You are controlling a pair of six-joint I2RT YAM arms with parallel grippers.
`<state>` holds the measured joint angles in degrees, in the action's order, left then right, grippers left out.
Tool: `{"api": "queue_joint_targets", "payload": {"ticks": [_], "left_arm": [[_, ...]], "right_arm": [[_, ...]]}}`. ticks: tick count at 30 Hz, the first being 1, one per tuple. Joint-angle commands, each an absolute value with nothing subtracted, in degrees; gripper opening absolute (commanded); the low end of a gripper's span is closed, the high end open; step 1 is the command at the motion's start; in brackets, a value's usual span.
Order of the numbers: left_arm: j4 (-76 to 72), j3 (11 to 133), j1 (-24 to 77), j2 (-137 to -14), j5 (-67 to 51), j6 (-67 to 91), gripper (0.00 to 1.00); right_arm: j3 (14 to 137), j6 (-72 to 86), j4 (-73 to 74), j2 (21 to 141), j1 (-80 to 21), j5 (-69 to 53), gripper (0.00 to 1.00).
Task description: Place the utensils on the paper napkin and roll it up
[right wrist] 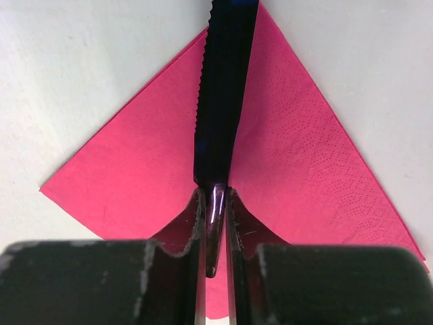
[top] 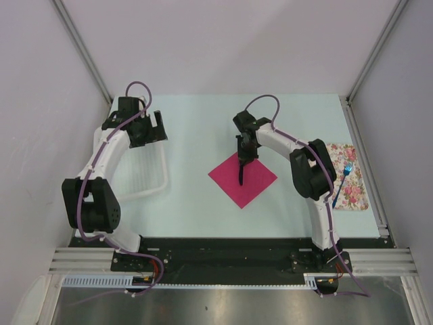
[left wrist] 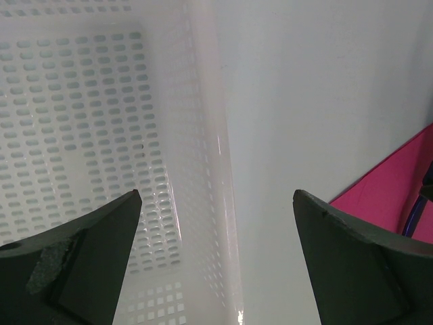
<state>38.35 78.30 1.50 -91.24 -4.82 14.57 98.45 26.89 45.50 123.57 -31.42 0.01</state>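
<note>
At the middle of the bench [top: 203,122], the pink paper napkin [top: 257,181] was laid flat, turned so that its corners pointed outward like a diamond. Over it, 1 dark blue knife [right wrist: 220,101] was held by 1 end, pinched between the 2 fingers of the right tool [right wrist: 215,196], which was clenched on it. Through the right wrist camera, the knife was seen running along the napkin's diagonal toward the corner at the top of that view. Its serrated edge was on the left of that view. From above, the knife was seen over the napkin's middle, reaching from the tool toward the near side. Whether the blade was touching the paper or was just above it could not be told.

Well apart from the napkin, at the right edge of the bench, 1 blue fork [top: 342,181] was laid on a floral tray [top: 356,198], its tines pointed toward the far side.

On the left side of the bench, a white perforated basket [left wrist: 196,135] was set. The left tool [left wrist: 216,196] was held above the basket's right wall, released, with its 2 fingers spread wide. At the right edge of the left wrist view, 1 corner of the napkin was visible.
</note>
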Motion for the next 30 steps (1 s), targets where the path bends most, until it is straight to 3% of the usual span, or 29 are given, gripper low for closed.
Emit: {"api": "queue_joint_targets", "payload": {"ticks": [1, 30], "left_arm": [[38.76, 79.37, 1.76, -91.58, -5.71, 14.68, 1.0], [38.5, 79.28, 1.76, -93.08, -6.59, 13.8, 1.0]], "right_arm": [[98.35, 29.53, 44.56, 123.49, -31.55, 0.53, 0.0], [96.86, 31.11, 45.62, 125.16, -31.64, -3.16, 0.0]]}}
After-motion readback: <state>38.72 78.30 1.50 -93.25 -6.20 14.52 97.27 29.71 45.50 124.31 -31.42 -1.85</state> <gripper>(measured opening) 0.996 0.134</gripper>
